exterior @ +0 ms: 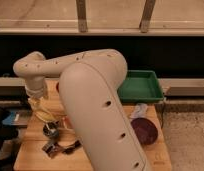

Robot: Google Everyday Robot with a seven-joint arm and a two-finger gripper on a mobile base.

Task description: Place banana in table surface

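Observation:
The banana (44,116) is pale yellow and curved. It lies low at the left side of the light-brown table surface (160,150). My gripper (37,104) hangs from the white wrist straight down over the banana's left end; I cannot tell whether it touches or holds the fruit. My big white arm (95,100) covers the middle of the table and hides much of what stands there.
A green tray (141,85) stands at the back right. A dark red bowl (144,130) and a white crumpled thing (139,109) lie at the right. A small dark cup (50,131) and dark utensils (60,148) sit just in front of the banana. A red edge (58,86) shows behind the arm.

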